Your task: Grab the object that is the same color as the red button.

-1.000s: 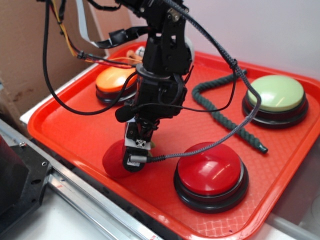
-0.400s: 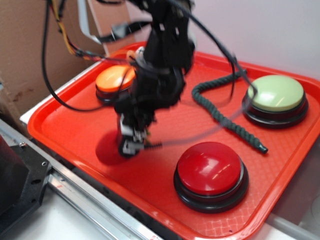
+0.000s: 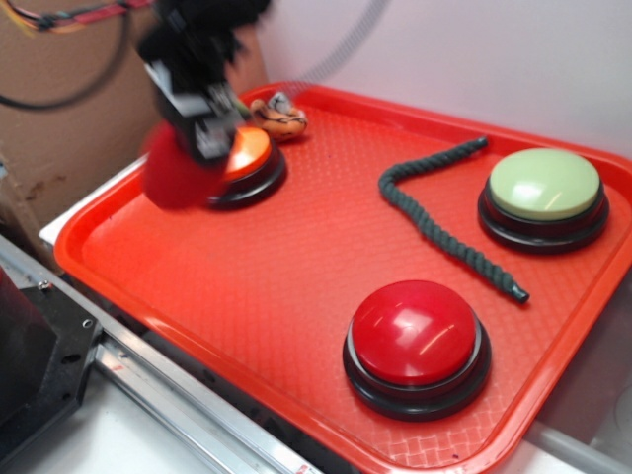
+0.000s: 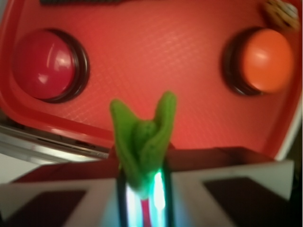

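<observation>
My gripper (image 3: 202, 138) is lifted above the tray's left side, shut on the red plush strawberry (image 3: 176, 176), which hangs blurred below the fingers. In the wrist view its green felt leaves (image 4: 143, 137) stick up from between the closed jaws of the gripper (image 4: 143, 198). The red button (image 3: 416, 336) sits on its black base at the tray's near right, well away from the gripper; in the wrist view the red button (image 4: 42, 64) is at upper left.
On the red tray (image 3: 296, 286) stand an orange button (image 3: 247, 158) right behind the gripper and a pale green button (image 3: 544, 188) at far right. A dark green rope (image 3: 434, 227) lies mid-tray. A small orange striped plush (image 3: 279, 117) sits at the back.
The gripper has risen from the tray's near-left floor and swung up and left, carrying the strawberry with it. The arm no longer covers the orange plush.
</observation>
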{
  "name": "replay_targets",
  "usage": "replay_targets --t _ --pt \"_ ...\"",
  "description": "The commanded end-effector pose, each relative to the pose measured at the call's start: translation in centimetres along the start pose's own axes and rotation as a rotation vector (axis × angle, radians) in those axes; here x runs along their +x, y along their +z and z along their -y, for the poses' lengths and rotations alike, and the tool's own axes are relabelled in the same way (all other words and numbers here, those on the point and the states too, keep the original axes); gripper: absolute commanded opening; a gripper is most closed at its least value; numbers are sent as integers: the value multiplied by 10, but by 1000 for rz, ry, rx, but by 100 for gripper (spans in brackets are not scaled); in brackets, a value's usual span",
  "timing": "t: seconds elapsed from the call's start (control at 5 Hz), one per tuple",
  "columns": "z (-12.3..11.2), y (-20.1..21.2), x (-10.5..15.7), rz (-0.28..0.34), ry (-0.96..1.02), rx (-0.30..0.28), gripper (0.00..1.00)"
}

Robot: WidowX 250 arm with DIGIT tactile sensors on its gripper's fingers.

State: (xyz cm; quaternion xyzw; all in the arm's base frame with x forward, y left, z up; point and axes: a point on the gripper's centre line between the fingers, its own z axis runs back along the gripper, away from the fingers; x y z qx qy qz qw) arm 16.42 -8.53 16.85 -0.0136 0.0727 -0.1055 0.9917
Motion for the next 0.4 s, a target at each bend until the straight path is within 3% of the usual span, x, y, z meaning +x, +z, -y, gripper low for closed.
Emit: replay_targets --t 0.0,0.2 --pt "-20 68 -9 77 48 35 0" --pt "-24 71 -6 60 38 83 0"
